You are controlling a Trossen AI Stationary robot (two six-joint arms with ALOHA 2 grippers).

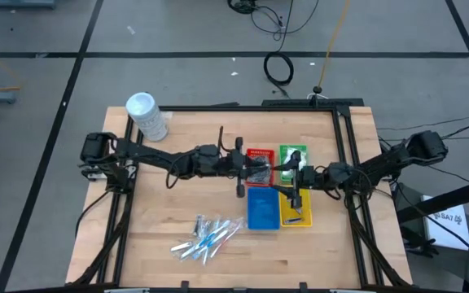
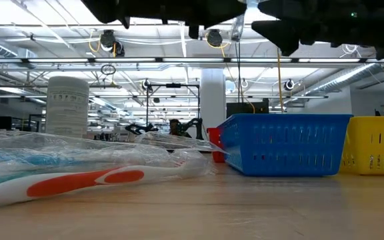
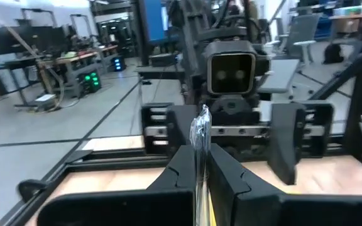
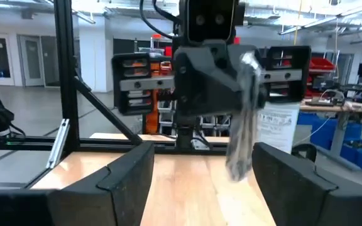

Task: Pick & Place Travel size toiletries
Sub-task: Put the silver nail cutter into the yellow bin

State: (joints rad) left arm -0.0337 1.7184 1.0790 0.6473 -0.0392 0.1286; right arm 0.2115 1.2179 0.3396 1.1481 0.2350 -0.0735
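Note:
My left gripper (image 1: 255,169) reaches level from the table's left over the red tray (image 1: 259,155), shut on a slim clear-wrapped stick (image 4: 241,125). My right gripper (image 1: 293,181) faces it from the right over the green tray (image 1: 293,151) and yellow tray (image 1: 296,212), open, with nothing between its fingers. In the left wrist view the right gripper (image 3: 225,132) stands just beyond the stick. Several more clear-wrapped sticks (image 1: 206,236) lie in a loose pile on the table near its front edge. My left gripper pinches the clear wrapper's upper end (image 4: 250,66) between its two fingers, coming level from the table's left. The wrapper's edge (image 3: 201,135) sticks out past the fingertips. The stick hangs below the fingers, tilted a little, lifted clear above the trays.
A blue tray (image 1: 263,208) sits in front of the red one. The tall white tub (image 1: 147,116) stands at the table's far left. A black frame (image 1: 344,155) borders the table. A wrapped toothbrush (image 2: 79,181) lies close to the low camera.

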